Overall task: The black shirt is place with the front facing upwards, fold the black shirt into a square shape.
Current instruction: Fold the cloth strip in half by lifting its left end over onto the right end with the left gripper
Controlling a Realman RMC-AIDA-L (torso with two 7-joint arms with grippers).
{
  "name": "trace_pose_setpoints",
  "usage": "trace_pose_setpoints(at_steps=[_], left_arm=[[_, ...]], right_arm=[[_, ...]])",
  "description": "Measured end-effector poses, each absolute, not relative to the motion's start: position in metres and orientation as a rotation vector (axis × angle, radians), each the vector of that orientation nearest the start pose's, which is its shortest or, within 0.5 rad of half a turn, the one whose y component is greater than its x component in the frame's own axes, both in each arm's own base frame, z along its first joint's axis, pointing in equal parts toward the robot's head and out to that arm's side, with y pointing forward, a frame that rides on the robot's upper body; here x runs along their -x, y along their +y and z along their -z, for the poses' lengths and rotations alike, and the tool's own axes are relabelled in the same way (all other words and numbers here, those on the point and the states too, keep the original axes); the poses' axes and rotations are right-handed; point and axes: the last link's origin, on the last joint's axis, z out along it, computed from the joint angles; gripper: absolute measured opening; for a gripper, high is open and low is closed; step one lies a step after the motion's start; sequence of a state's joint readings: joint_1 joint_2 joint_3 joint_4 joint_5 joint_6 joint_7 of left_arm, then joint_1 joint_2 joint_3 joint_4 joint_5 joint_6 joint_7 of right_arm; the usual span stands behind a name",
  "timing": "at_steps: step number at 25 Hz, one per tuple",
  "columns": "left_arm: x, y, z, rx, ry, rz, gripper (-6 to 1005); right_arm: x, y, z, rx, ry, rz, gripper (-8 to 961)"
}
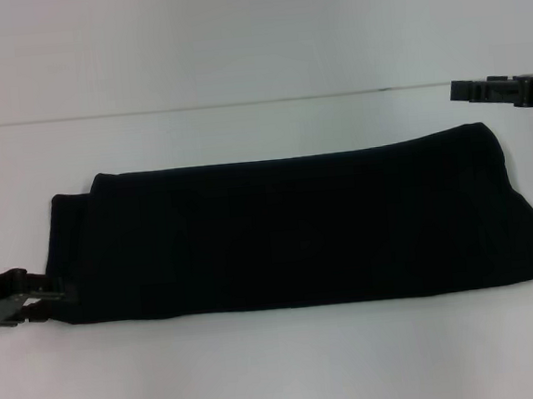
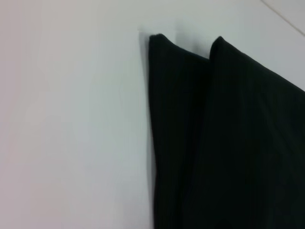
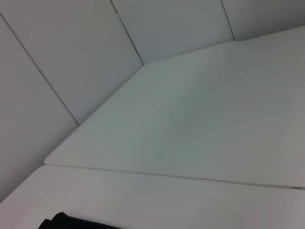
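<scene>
The black shirt [image 1: 297, 229] lies flat on the white table as a long band folded lengthwise, running left to right, with no lettering showing. My left gripper [image 1: 53, 295] sits low at the band's near left corner, touching its edge. The left wrist view shows the shirt's [image 2: 228, 143] left end, two layered corners against bare table. My right gripper [image 1: 458, 90] hovers beyond the far right corner, apart from the cloth. A dark sliver [image 3: 66, 222] that looks like the shirt's edge shows in the right wrist view.
The white table [image 1: 281, 366] extends in front of and behind the shirt. A seam [image 1: 239, 103] crosses the tabletop behind the shirt. White wall panels [image 3: 62, 52] stand past the table's far corner.
</scene>
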State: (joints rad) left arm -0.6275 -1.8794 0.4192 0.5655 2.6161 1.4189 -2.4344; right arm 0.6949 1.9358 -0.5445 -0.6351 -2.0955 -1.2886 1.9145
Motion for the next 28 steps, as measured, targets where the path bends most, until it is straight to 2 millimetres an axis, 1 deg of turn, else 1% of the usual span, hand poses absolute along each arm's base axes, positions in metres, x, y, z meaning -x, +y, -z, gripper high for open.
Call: trace_pose_setpoints(at_steps=[3, 13, 18, 24, 28], left_arm=[[0.354, 0.348, -0.073, -2.467, 2.479, -0.247, 739], [0.356, 0.35, -0.07, -2.484, 2.493, -0.205, 259], [0.358, 0.347, -0.072, -2.467, 2.503, -0.206, 158], [0.367, 0.342, -0.081, -2.462, 2.55, -0.225, 36], [0.375, 0.336, -0.09, -2.451, 2.605, -0.282, 21]], right_arm=[[-0.266, 0.417, -0.079, 2.284, 1.143, -0.644, 944], [-0.266, 0.417, -0.078, 2.287, 1.144, -0.646, 945], [-0.266, 0.417, -0.078, 2.286, 1.144, -0.646, 945], [-0.265, 0.417, -0.076, 2.287, 1.142, -0.648, 945], [-0.265, 0.417, -0.075, 2.288, 1.144, -0.655, 944]])
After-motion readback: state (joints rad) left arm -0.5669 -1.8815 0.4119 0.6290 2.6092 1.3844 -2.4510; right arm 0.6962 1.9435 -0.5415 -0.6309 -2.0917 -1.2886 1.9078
